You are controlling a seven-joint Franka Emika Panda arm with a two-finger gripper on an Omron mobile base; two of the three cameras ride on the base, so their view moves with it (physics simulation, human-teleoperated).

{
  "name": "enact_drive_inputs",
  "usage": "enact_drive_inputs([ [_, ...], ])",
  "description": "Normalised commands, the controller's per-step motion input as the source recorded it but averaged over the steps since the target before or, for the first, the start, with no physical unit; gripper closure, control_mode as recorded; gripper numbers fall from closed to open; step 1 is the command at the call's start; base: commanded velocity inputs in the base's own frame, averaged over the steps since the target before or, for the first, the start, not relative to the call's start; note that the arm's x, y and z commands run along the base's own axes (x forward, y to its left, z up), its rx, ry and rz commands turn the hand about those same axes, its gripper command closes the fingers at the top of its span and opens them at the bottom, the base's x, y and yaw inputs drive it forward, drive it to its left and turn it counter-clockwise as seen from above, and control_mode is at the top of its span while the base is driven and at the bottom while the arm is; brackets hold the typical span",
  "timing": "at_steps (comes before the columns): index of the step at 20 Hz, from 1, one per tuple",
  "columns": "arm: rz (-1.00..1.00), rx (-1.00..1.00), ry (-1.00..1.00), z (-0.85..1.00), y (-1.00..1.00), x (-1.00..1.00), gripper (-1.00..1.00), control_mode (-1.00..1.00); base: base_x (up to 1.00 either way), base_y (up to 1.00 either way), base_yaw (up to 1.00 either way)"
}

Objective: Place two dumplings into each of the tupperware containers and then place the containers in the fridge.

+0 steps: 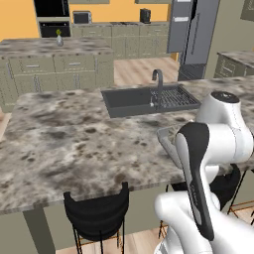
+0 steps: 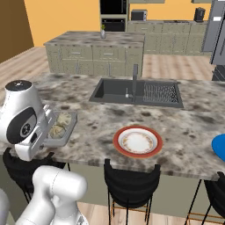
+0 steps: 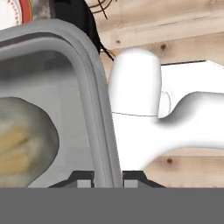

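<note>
A grey translucent tupperware container is held up in my gripper above the near edge of the counter beside my white arm, with two pale dumplings in it. Its rim peeks out behind the arm in the left base view. In the hand view the container's rim runs down between my fingertips, and my gripper is shut on it. One dumpling lies inside at the left. The grey steel fridge stands far back right, beyond the island, also seen as fridge.
A white plate with a red-orange rim lies on the marble counter right of the container. A flat blue round thing is at the far right edge. The dark sink with a faucet lies behind. Black stools stand under the counter's front edge.
</note>
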Motion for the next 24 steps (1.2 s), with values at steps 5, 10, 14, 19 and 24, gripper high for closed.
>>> enact_drive_inputs([
  [5,0.00,0.00,0.01,0.01,0.00,-0.01,1.00,1.00,-0.46,0.31,0.00],
  [10,0.00,0.00,0.00,0.00,0.00,0.00,1.00,1.00,-0.10,1.00,0.00],
  [14,0.00,0.00,0.00,0.00,0.00,0.00,1.00,1.00,-0.23,1.00,0.03],
  [19,0.00,0.00,0.00,0.00,0.00,0.00,1.00,1.00,-0.27,1.00,0.04],
  [24,0.00,0.00,0.00,0.00,0.00,0.00,1.00,1.00,-0.39,1.00,0.14],
])
